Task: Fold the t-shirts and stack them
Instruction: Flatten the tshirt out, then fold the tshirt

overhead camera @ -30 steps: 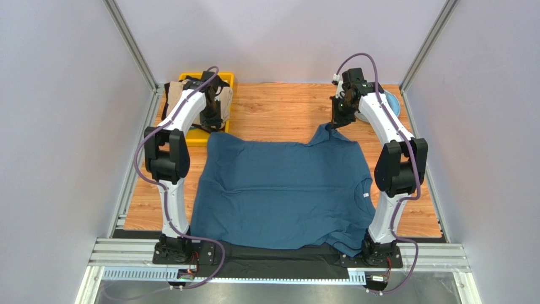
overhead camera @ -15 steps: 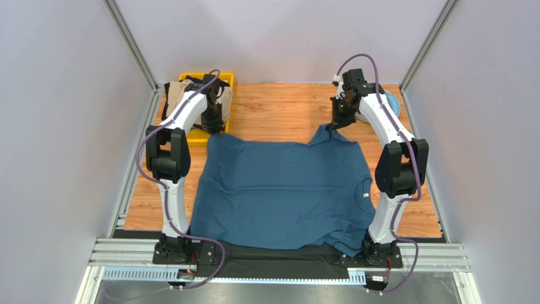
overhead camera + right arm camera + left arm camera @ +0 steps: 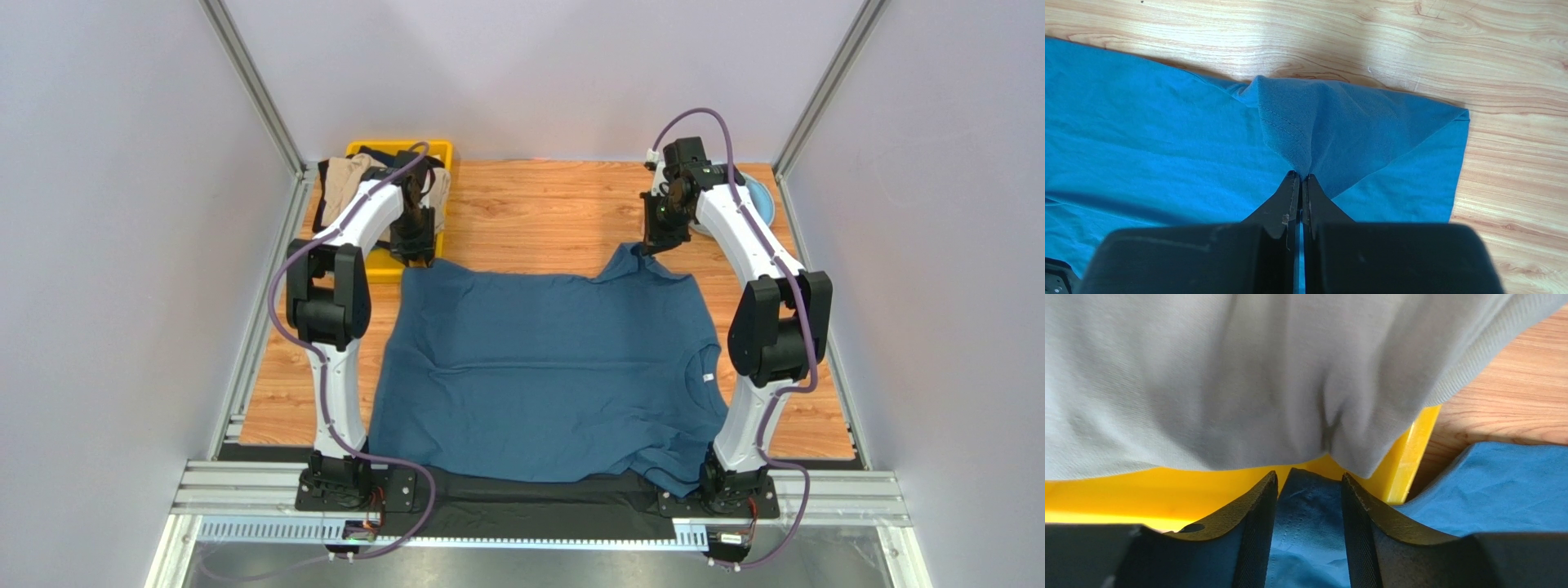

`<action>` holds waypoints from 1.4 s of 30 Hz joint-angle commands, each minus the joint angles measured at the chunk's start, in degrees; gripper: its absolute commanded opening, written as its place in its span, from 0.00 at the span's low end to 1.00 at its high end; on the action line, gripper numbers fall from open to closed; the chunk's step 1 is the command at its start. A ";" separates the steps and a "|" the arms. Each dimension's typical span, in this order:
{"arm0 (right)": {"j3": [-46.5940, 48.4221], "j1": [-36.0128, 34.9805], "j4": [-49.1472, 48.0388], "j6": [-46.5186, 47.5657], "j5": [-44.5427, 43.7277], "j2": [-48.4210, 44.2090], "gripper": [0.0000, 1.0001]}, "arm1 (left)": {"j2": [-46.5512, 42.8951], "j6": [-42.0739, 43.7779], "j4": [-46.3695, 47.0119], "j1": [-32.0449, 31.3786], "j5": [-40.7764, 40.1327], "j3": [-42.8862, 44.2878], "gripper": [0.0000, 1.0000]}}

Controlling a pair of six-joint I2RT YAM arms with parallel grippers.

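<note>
At the far-left corner, by the yellow bin (image 3: 439, 152): the left fingers (image 3: 1257, 520) have just spread wider, and the teal t-shirt (image 3: 546, 368) corner lies loose between them.
Far-right corner: the right fingers (image 3: 1287, 199) are pressed together, pinching a peak of cloth as before.
Teal t-shirt: flat on the tabletop (image 3: 540, 208).
Meaning: spreading looks finished; folding likely follows.
Bin: a tan t-shirt (image 3: 341, 178) waits.

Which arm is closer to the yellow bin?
Left. The left gripper sits at the near edge of the yellow bin; the right gripper is across the table, pinching a far corner of the teal shirt.
</note>
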State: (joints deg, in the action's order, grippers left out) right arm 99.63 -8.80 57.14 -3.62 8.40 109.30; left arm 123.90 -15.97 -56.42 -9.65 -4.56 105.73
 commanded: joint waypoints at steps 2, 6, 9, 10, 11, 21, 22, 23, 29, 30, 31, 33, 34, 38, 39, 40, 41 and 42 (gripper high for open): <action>0.21 0.27 -1.07 -0.42 -1.11 -3.13 0.00 | -1.11 2.52 0.53 2.26 0.95 0.79 0.52; 0.30 0.27 -1.07 -0.51 -0.76 -2.95 0.00 | -1.29 3.22 -0.44 3.76 1.74 1.93 0.56; 0.56 0.27 -0.98 -0.69 -0.49 -2.60 0.00 | -1.73 3.13 -1.23 4.81 3.06 1.85 0.56; 0.73 0.27 -0.98 -0.69 -0.32 -2.51 0.00 | -1.90 3.13 -1.32 4.90 3.15 1.85 0.56; 0.82 0.19 -0.98 -0.60 -0.32 -2.33 0.00 | -1.90 3.05 -1.41 5.08 3.15 1.85 0.56; 0.39 0.36 -0.98 -0.60 -1.02 -2.51 0.00 | -3.66 0.50 -0.27 7.45 17.89 0.53 0.56; 0.38 0.27 -0.98 -0.60 -1.02 -2.60 0.00 | -3.75 0.15 -0.35 7.63 18.44 0.53 0.56; 0.30 0.27 -0.98 -0.60 -1.02 -2.60 0.00 | -3.84 0.15 -0.70 7.63 18.44 0.61 0.56; 0.21 0.27 -1.07 -0.60 -1.11 -3.03 0.00 | -3.14 1.02 -4.04 7.98 19.39 1.41 0.56; 0.21 0.27 -1.07 -0.60 -1.11 -3.04 0.00 | -3.22 0.85 -4.13 8.15 20.37 1.14 0.55; 0.12 0.27 -1.07 -0.69 -1.11 -3.04 0.00 | -3.40 0.76 -4.05 8.33 21.33 0.18 0.54; 0.21 0.27 -1.07 -0.69 -0.93 -3.04 0.00 | -4.62 0.41 -2.73 8.33 23.97 -1.05 0.50; 0.21 0.27 -1.07 -0.69 -0.85 -2.95 0.00 | -4.98 0.24 -2.12 8.33 25.03 -2.45 0.49; 0.30 0.27 -0.98 -0.87 -0.76 -3.03 0.00 | -6.47 -0.29 -0.36 8.33 27.94 -3.60 0.27; 0.30 0.36 -0.98 -0.95 -0.76 -3.04 0.00 | -6.65 -0.29 -0.27 8.33 27.85 -3.69 0.19; 0.30 0.27 -0.98 -0.87 -0.76 -3.12 0.00 | -6.82 -0.38 -0.18 8.33 27.41 -3.60 0.04; 0.21 0.27 -0.98 -0.78 -0.93 -3.38 0.00 | -7.35 -0.38 -0.26 8.33 26.02 -3.60 0.03; 0.03 0.27 -0.98 -0.78 -1.02 -3.47 0.00 | -7.61 -0.47 -0.18 8.33 25.31 -3.52 0.03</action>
State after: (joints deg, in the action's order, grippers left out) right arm 99.37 -8.80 57.12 -3.68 7.99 109.27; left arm 120.60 -15.99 -56.31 -1.50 20.25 102.28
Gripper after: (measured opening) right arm 0.009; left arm 0.052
